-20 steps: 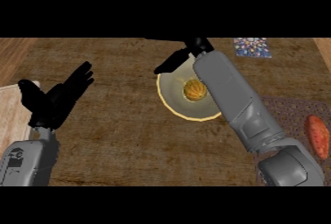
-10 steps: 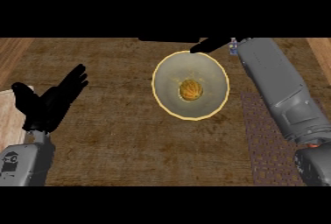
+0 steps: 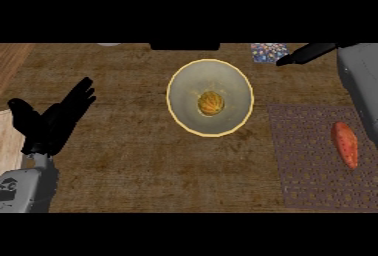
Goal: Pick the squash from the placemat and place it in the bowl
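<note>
The squash [image 3: 210, 103], yellow-orange and ribbed, lies in the middle of the pale bowl [image 3: 184, 82] with a yellow rim, at the counter's centre. The brown placemat [image 3: 314, 170] lies at the right. My right hand [image 3: 304, 53] shows at the upper right, above the placemat's far edge and clear of the bowl, its fingers straight and holding nothing. My left hand [image 3: 53, 122] rests open at the left, fingers up.
An orange-red elongated vegetable [image 3: 345, 144] lies on the placemat near its right edge. A small patterned object [image 3: 269, 51] sits at the counter's back, right of the bowl. A lighter wooden strip [image 3: 9, 140] runs along the left edge.
My right arm has swung away to the right and back from above the bowl, uncovering the bowl with the squash in it. The left hand stays put.
</note>
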Available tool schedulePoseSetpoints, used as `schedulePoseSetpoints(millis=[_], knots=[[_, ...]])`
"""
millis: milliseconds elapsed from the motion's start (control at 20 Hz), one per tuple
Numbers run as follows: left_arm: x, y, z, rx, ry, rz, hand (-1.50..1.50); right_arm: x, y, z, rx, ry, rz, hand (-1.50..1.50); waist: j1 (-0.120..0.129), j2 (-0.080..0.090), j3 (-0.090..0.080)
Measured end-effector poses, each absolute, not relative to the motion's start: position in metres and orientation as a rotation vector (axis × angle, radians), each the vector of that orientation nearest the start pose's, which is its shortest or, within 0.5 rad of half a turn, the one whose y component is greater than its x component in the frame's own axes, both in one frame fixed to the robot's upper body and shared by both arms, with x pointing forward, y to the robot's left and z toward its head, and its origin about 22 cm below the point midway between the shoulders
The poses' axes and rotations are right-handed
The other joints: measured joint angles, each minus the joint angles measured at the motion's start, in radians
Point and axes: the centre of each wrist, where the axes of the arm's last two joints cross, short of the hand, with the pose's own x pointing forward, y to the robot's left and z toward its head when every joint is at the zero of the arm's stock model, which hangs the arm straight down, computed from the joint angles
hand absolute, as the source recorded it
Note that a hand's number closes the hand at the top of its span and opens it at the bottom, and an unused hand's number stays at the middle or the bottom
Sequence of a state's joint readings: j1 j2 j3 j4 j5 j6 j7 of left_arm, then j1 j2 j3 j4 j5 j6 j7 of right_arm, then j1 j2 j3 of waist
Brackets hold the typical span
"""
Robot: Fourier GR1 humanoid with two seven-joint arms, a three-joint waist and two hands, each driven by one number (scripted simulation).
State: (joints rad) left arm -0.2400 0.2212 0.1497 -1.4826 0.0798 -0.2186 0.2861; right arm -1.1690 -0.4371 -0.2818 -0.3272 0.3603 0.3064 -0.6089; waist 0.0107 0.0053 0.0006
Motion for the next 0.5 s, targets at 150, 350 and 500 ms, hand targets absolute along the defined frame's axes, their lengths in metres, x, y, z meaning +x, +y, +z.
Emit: schedulePoseSetpoints(millis=[150, 350, 500], knots=[[0.297, 0.299, 0.062, 0.033, -1.423, -0.207, 0.00, 0.457, -0.327, 0.167, 0.039, -1.984, 0.652, -1.50, -0.012, -0.005, 0.000], [0.293, 0.304, 0.061, 0.038, -1.415, -0.193, 0.00, 0.444, -0.358, 0.161, 0.115, -1.950, 0.610, -1.50, -0.026, -0.012, 0.000], [0.291, 0.306, 0.062, 0.050, -1.417, -0.186, 0.00, 0.429, -0.383, 0.150, 0.137, -1.925, 0.579, 1.50, -0.036, -0.014, 0.000]])
